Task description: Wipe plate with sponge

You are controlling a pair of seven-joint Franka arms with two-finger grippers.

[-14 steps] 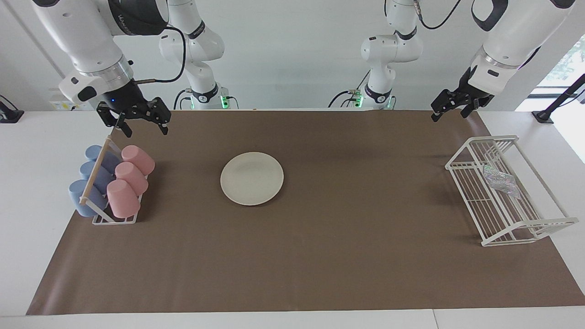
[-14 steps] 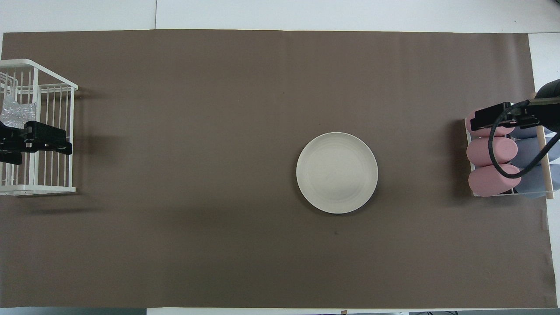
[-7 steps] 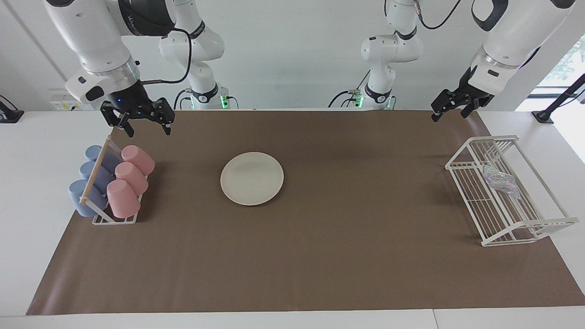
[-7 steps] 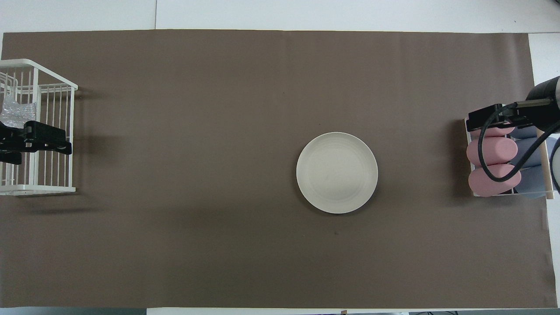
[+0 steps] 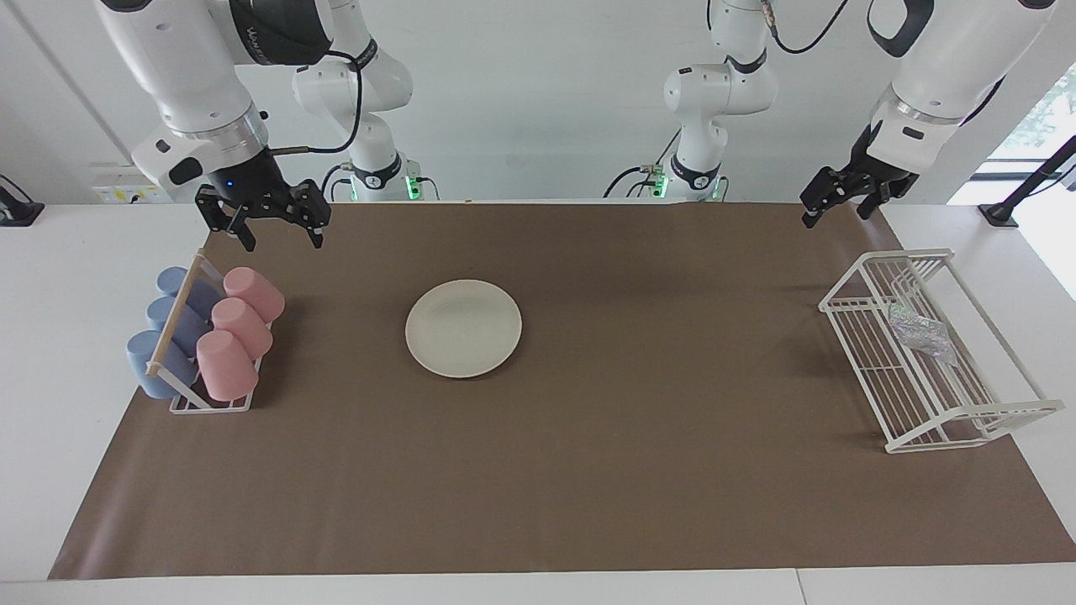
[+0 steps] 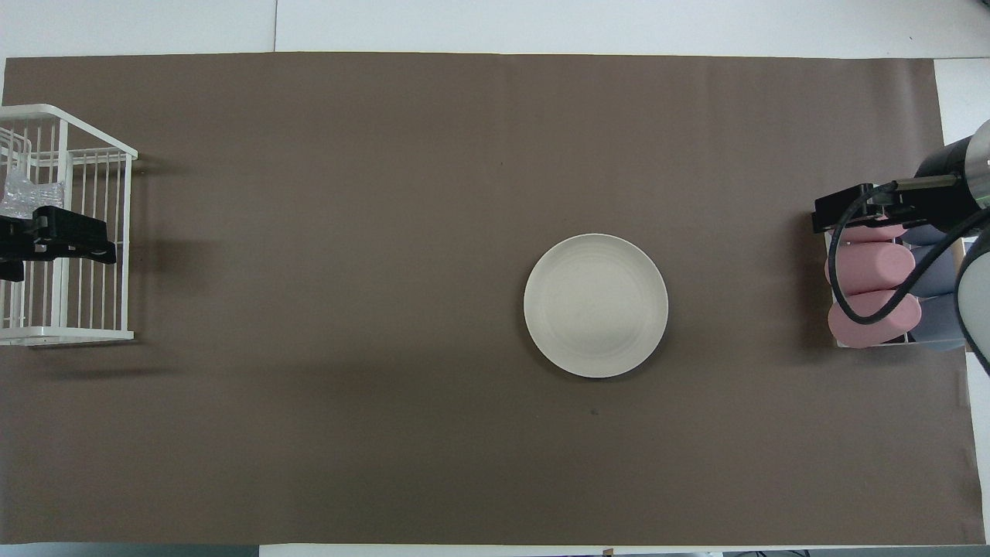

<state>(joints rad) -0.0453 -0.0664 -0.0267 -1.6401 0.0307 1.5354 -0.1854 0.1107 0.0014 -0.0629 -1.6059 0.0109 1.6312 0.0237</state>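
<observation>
The cream-white plate (image 5: 463,328) lies flat on the brown mat, also in the overhead view (image 6: 595,305). The silvery wrinkly sponge (image 5: 920,332) lies inside the white wire rack (image 5: 849,290) at the left arm's end of the table; in the overhead view the sponge (image 6: 19,193) shows partly beside my left hand. My left gripper (image 5: 835,210) is open and empty, raised over the rack's end that is nearer to the robots (image 6: 66,232). My right gripper (image 5: 282,237) is open and empty, raised over the cup holder (image 6: 847,216).
A holder with pink and blue cups (image 5: 210,336) stands at the right arm's end of the table, also in the overhead view (image 6: 870,298). The wire rack (image 6: 69,336) has tall sides. The brown mat (image 5: 639,470) covers most of the table.
My right gripper has drifted a little toward the plate's side of the cup holder. My left gripper has shifted slightly over the rack. Plate and sponge have not moved.
</observation>
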